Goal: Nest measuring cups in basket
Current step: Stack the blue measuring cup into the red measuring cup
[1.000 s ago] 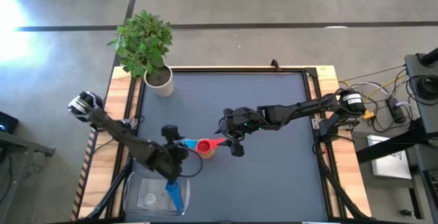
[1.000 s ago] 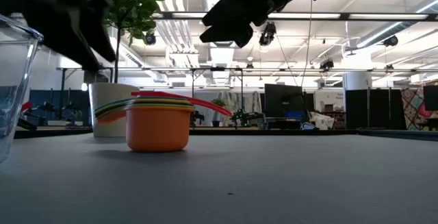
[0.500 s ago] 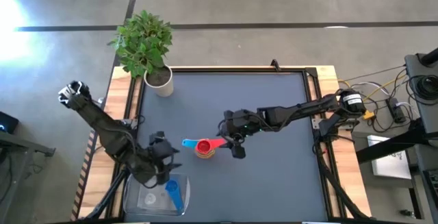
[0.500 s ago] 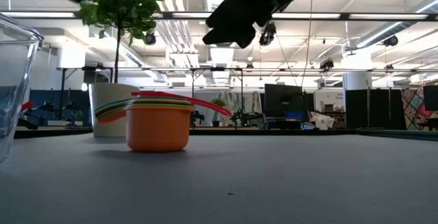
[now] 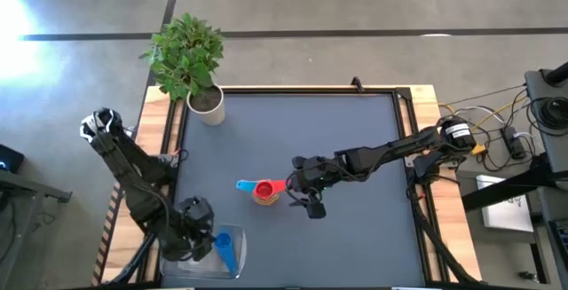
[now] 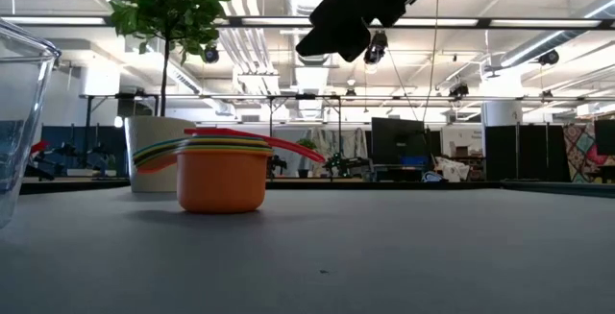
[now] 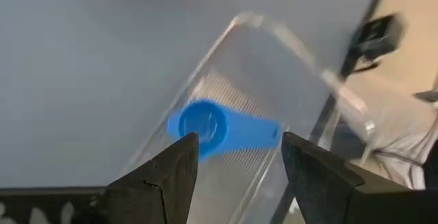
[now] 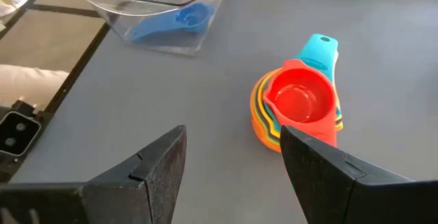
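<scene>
A nested stack of measuring cups [image 5: 264, 191] stands on the table's middle on the orange cup's base [image 6: 221, 184]. The red-pink cup [image 8: 299, 101] sits on top, and a teal handle [image 8: 320, 50] sticks out. The blue cup [image 7: 205, 125] lies alone on the floor of the clear basket [image 5: 188, 256] at the near left corner. My left gripper [image 7: 239, 176] hovers open above the basket [image 7: 287, 53]. My right gripper [image 8: 233, 176] is open, raised just right of the stack [image 8: 298, 107] and touching nothing.
A white plant pot [image 5: 208, 105] with a leafy plant stands at the far left corner. Wooden rails edge the dark mat. Bare mat lies to the right of and beyond the stack. Cables and equipment [image 5: 506, 139] sit off the table's right side.
My left gripper has drawn back from beside the stack toward the near left corner and now hangs over the basket; it has left the low view. My right gripper has shifted slightly toward the near edge. The stack and the blue cup have stayed put.
</scene>
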You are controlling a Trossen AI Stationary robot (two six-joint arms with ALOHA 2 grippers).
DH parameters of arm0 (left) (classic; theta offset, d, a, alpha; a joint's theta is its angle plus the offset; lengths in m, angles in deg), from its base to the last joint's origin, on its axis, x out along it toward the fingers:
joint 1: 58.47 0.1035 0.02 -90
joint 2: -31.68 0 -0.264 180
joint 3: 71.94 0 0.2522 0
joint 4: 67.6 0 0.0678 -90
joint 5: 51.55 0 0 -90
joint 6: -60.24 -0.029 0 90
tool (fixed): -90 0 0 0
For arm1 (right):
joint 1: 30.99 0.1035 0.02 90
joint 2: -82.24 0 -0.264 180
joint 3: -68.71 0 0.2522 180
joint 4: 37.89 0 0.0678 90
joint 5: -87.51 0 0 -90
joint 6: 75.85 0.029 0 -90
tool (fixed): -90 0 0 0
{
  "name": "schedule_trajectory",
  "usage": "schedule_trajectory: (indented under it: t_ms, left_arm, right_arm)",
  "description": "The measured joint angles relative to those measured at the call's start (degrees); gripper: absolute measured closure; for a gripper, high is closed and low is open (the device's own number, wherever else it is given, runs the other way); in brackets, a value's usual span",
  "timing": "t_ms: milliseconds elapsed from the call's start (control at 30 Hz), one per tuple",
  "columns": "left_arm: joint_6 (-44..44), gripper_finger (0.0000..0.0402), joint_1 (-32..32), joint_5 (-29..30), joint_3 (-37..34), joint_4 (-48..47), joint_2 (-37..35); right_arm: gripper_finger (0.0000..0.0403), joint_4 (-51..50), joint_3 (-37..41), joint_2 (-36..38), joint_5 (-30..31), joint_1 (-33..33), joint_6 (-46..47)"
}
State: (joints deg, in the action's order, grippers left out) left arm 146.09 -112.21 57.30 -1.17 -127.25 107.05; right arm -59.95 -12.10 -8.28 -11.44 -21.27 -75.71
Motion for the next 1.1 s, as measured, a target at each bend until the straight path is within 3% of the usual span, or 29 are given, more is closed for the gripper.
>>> schedule_trajectory:
  t_ms: [133, 233, 567, 1100]
  left_arm:
    - [5.03, 0.0210, -0.12, -7.91, 0.02, 0.12, 3.97]
    - [6.78, 0.0210, -0.11, -10.24, 1.05, 0.13, 7.28]
    - [18.53, 0.0210, 0.96, -11.50, 2.93, -0.85, 15.48]
    - [22.49, 0.0210, 1.12, -11.63, 0.55, 0.21, 18.22]
  right_arm:
    - [0.0177, -0.67, 0.00, 0.00, 0.03, 0.15, 0.24]
    - [0.0177, -1.23, 0.02, 0.00, 0.13, 0.42, 0.28]
    - [0.0177, -1.91, 0.02, 0.02, 0.07, 0.54, 0.26]
    - [0.0177, -2.32, 0.09, 0.02, -0.02, 3.47, -0.83]
